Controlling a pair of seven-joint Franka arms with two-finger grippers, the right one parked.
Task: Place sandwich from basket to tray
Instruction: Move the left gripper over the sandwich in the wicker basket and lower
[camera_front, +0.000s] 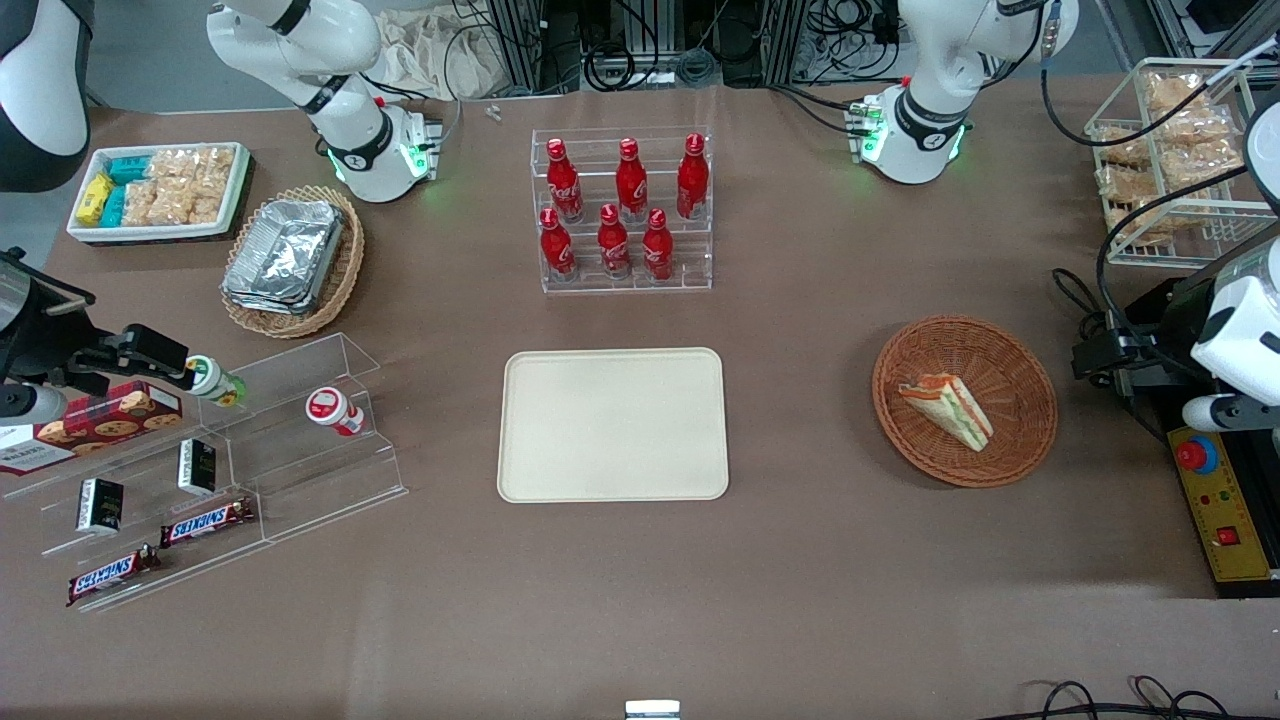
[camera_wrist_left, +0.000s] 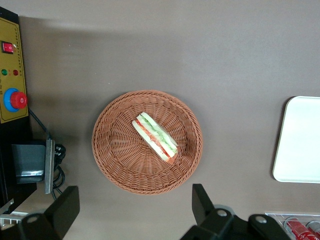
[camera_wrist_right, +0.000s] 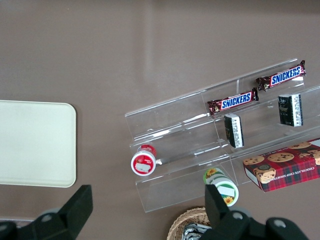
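The sandwich (camera_front: 947, 408) is lying on its side inside the round reddish-brown wicker basket (camera_front: 1030, 385), toward the working arm's end of the table, and nothing is touching it. The cream tray (camera_front: 612, 424) is sitting bare at the table's centre, roughly at the basket's nine o'clock in the front view and well apart from it. The left gripper (camera_wrist_left: 135, 207) is hanging above the basket with its jaws released and spread wide, apparently well clear of the sandwich, though its height is hard to judge.
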